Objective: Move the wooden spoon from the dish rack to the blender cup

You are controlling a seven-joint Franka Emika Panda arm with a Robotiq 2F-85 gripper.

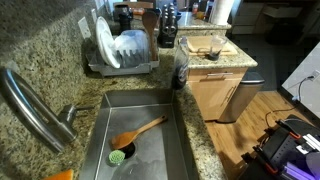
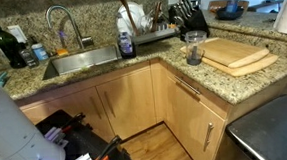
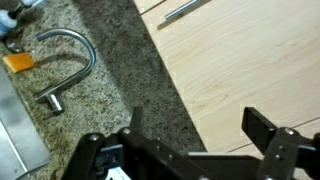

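Pincer: the pincer (image 3: 193,116) stood wide with nothing between its jaws; in the wrist view it hung before the wooden cabinet fronts (image 3: 250,50), beside the granite table (image 3: 120,70) edge.
Wooden spoon: the wooden spoon (image 2: 125,11) leaned in the dish rack (image 2: 159,32), its broad head rising above the plates.
Dish rack: it sat on the table behind the sink (image 1: 155,150), near the corner.
Blender cup: the blender cup (image 2: 194,49) stood on the table just beside the cutting boards (image 2: 240,54), apart from the rack.
Sink: it held an orange-tan spoon (image 1: 140,130) and a green scrubber (image 1: 118,155).
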